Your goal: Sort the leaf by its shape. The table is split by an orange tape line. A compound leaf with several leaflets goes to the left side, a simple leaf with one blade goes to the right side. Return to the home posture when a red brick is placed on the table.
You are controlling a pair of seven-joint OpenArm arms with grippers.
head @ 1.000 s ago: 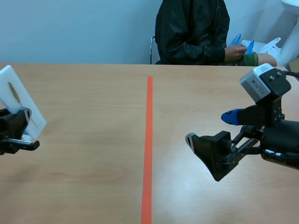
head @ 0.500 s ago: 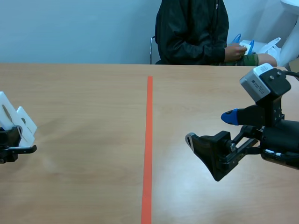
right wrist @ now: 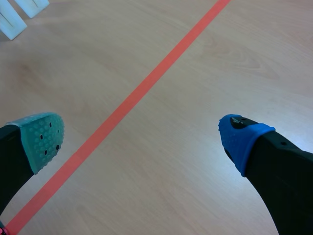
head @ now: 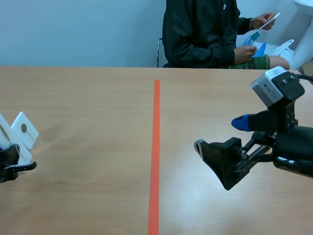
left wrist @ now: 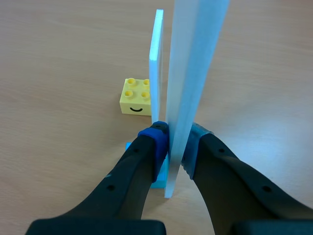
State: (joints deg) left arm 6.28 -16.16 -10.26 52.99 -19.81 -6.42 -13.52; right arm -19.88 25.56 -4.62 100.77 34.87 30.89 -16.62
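Left of the orange tape line, the left gripper is clamping a white card beside a smiling yellow brick. The right gripper is holding its jaws wide.

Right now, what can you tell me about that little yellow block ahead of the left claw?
The yellow brick is a small toy block of what looks like plastic, with four round studs on top and a black smile-like curve on its near side. It lies flat, studs up, on the wooden table, ahead of the left gripper, which is shut on a white card, not the brick. A second upright white panel stands beside it; whether they touch is unclear.
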